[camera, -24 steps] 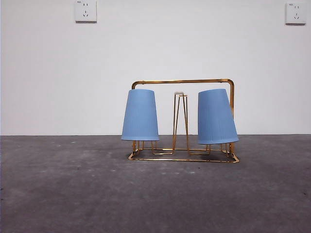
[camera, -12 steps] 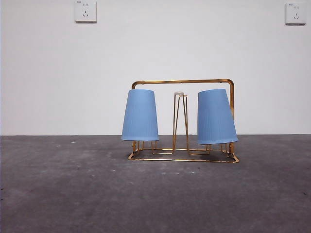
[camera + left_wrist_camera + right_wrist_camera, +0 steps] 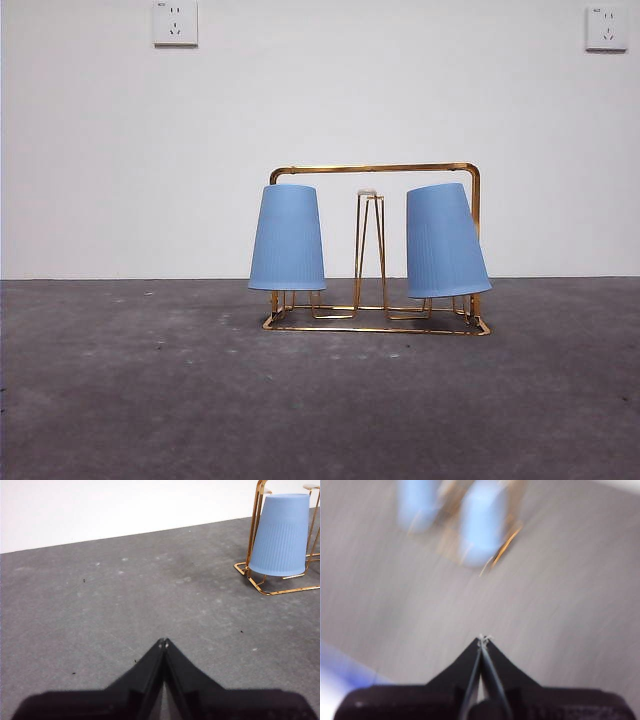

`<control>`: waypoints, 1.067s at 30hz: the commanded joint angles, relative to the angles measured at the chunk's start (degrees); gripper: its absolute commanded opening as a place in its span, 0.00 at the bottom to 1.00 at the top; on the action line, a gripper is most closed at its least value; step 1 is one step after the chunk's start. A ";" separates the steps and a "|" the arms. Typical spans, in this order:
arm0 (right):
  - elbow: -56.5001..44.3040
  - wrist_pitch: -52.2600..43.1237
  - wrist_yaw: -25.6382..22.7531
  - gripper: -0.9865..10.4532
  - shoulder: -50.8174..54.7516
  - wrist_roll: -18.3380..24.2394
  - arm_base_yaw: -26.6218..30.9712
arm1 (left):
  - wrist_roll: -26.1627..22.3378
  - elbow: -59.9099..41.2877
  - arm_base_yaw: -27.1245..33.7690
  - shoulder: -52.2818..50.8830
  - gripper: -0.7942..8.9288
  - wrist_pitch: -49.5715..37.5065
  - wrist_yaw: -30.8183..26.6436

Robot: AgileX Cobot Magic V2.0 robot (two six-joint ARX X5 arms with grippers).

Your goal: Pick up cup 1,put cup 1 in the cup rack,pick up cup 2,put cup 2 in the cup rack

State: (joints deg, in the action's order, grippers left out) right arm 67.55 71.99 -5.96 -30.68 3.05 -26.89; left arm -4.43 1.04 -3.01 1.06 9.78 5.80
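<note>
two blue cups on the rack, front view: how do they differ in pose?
Left cup hangs straight, its sides even and its rim level; right cup tilts, its top leaning toward the rack's centre. Left cup sits by the frame's left post; right cup sits by the right post and covers part of it. Both are the same blue, ribbed, upside down on the gold cup rack.

Left cup: pale blue ribbed plastic cup (image 3: 287,238), plain, faint vertical lines.
Right cup: same pale blue ribbed cup (image 3: 446,241).
Rack: gold-coloured shiny metal wire rack (image 3: 378,168).
Table: dark grey table (image 3: 200,400), mottled with paler specks.
Wall: plain white wall (image 3: 100,150).
Sockets: white wall sockets (image 3: 175,22).
Hands: black left hand (image 3: 163,642); black right hand (image 3: 483,640).
</note>
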 commanded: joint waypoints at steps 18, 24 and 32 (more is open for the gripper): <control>-40.35 -57.59 9.22 0.09 21.92 -1.81 30.82 | 0.35 -0.61 0.13 0.85 0.08 -0.48 0.20; -55.58 -64.89 7.26 0.09 27.98 -7.74 30.82 | 0.35 -0.61 0.13 0.85 0.08 -0.48 0.20; -65.20 -65.57 6.54 0.09 30.23 -8.04 30.82 | 0.35 -0.61 0.13 0.83 0.08 -0.50 0.20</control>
State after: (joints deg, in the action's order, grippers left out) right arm 3.20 7.18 0.86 -0.67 -4.14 3.84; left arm -4.43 1.04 -3.01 1.87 9.76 5.80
